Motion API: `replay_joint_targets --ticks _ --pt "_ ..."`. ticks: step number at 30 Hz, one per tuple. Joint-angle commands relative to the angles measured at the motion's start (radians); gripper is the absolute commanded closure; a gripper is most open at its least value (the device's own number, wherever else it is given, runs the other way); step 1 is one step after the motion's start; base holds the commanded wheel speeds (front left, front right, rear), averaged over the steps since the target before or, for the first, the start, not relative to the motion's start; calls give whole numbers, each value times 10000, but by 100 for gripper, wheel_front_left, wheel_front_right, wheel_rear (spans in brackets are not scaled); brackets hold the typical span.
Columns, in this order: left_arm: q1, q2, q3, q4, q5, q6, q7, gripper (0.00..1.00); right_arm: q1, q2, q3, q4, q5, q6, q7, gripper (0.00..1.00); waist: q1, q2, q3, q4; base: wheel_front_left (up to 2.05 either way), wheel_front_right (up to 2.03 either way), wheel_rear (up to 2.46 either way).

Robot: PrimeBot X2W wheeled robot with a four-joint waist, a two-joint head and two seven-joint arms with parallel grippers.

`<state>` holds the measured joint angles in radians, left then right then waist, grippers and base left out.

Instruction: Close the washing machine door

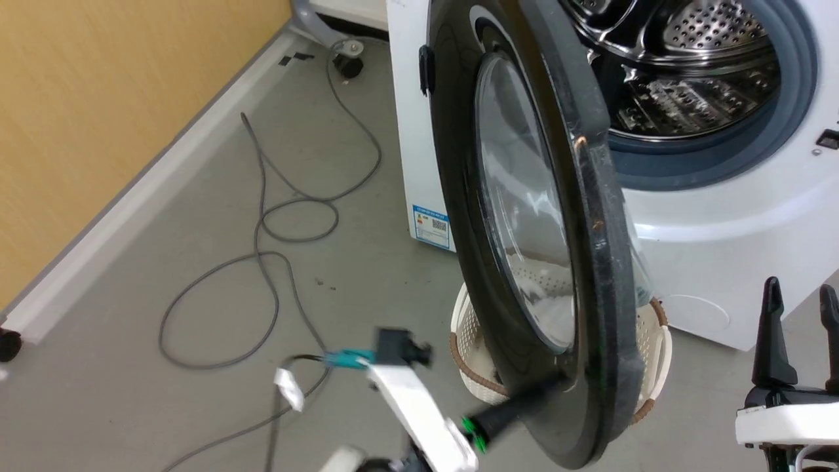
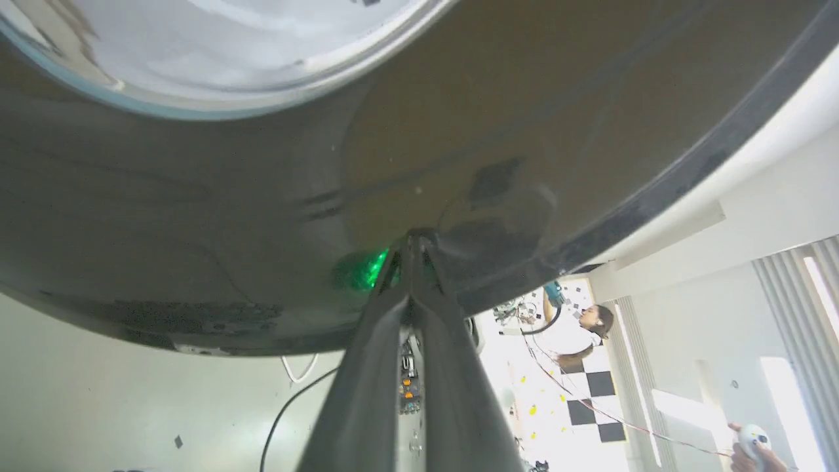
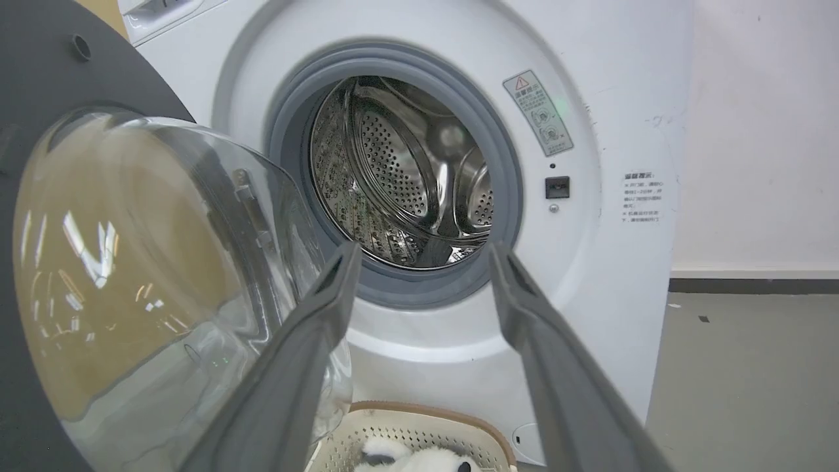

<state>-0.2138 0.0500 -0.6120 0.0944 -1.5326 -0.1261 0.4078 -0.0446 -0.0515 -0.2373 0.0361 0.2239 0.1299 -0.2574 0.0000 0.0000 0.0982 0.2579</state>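
Washing machine door (image 1: 524, 216) open, left gripper (image 1: 557, 381) on it.
Caught the door swung out left of the drum (image 1: 708, 39), edge-on above a white basket (image 1: 659, 328). Spotted the left fingers (image 2: 367, 367) pressed together, tips touching the glossy outer face near its lower rim. Saw the right gripper (image 1: 801, 295) at near right, fingers (image 3: 308, 354) spread, holding nothing, clear of the door.

Bright, even indoor light. In the head view the left gripper (image 1: 554, 385) and its pale arm (image 1: 413, 406) smear with motion blur. Just past its fingertips the washing machine door (image 2: 262, 216) looks soft, with a green glow (image 2: 360, 270) reflected beside them. Beyond the door's edge the room (image 2: 721, 295) blows out white. Left of the right gripper (image 3: 423, 252), the glass window (image 3: 131, 262) carries streaked glare.
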Motion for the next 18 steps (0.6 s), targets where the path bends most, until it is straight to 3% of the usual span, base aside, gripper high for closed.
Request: replay_joint_targets --ticks 1,7,9,10,12,15,18 --pt "-278 40 311 -201 236 -46 -622 100 109 13 -21 31 119 8 -44 0 0 0 -88 6 0 0 0" --pt "-1017 970 712 -745 2425 -46 -3584 100 227 13 -62 33 197 8 -44 0 0 0 -306 110 0 0 0" --pt "-1267 1372 786 -410 3495 -46 -4936 100 267 13 -54 22 243 8 -44 0 0 0 -372 137 0 0 0" --pt "-1267 1372 786 -410 3495 -46 -4936 100 267 13 -54 22 243 8 -44 0 0 0 -372 137 0 0 0" --pt "-1507 1748 903 186 4905 26 -6147 100 317 13 -48 8 277 8 -44 0 0 0 -441 167 0 0 0" --pt "-1854 1870 1364 749 7131 990 -6655 100 377 13 -29 -27 296 8 -44 0 0 0 -481 182 0 0 0" --pt "-1888 1631 2257 280 9186 1880 -6687 100 395 13 -27 -86 274 8 -44 0 0 0 -455 181 0 0 0"
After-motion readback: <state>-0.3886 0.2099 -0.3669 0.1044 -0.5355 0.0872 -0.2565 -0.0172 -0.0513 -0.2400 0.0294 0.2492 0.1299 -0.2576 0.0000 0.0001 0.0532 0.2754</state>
